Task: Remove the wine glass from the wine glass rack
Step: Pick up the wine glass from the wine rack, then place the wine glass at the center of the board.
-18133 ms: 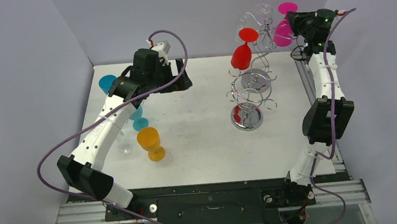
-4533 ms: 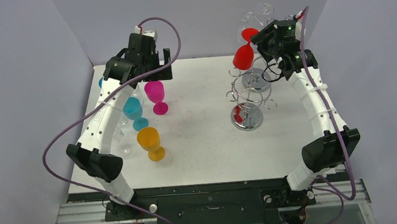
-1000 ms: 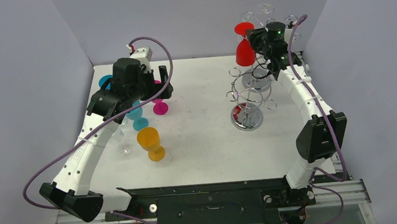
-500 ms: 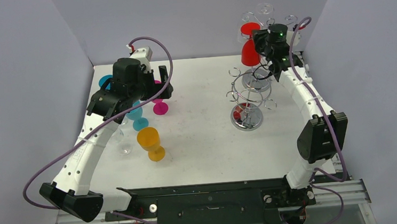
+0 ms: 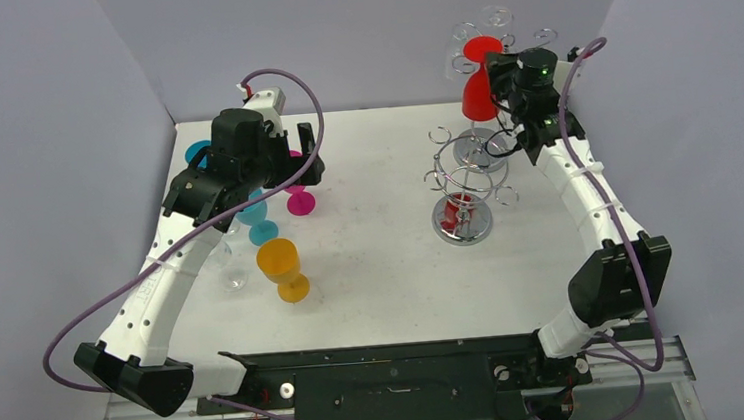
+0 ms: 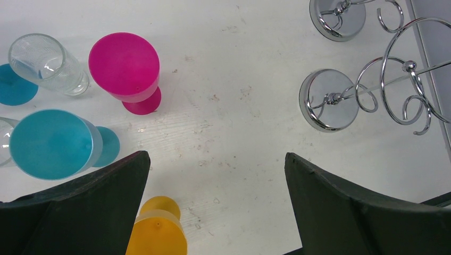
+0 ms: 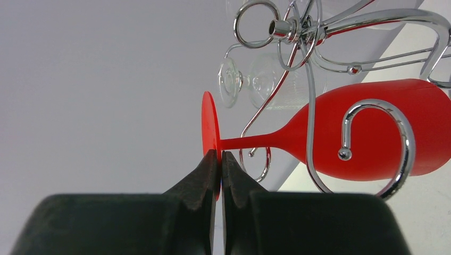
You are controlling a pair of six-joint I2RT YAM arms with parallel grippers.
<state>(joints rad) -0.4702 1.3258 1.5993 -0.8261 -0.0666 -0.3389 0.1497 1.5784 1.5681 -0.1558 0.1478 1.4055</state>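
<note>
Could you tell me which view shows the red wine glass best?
The right wrist view: the red wine glass shows foot, stem and bowl, the right gripper pinching its foot. The top external view shows it small, partly hidden; the left wrist view misses it.

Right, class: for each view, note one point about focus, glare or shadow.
Top external: even light, faint shadows, glints on the wine glass rack. Left wrist: dark left fingers, sharp table. Right wrist: right fingers dark and soft, red wine glass crisp.
</note>
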